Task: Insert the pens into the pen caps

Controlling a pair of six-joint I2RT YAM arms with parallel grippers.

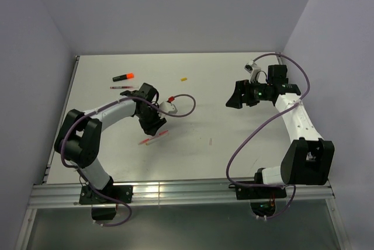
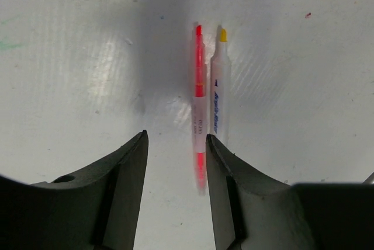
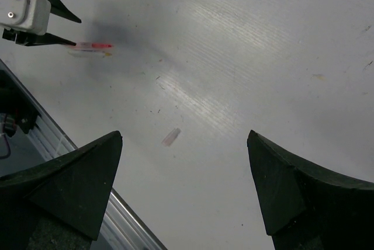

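Now | left gripper (image 2: 176,140) spread | right gripper (image 3: 184,139) spread | red pen (image 2: 199,75) beside yellow-tipped white pen (image 2: 221,98)

Left pincer (image 1: 153,126) near the red pen (image 1: 153,139) — black marker (image 1: 123,77) well apart

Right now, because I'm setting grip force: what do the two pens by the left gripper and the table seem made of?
Red stick pen: likely translucent plastic, glossy; the barrel glows through. White stick pen: opaque smooth plastic with printed blue lettering and a yellow tip. Table: probably white corrugated plastic sheet, semi-gloss; faint parallel ribs and soft glare show.
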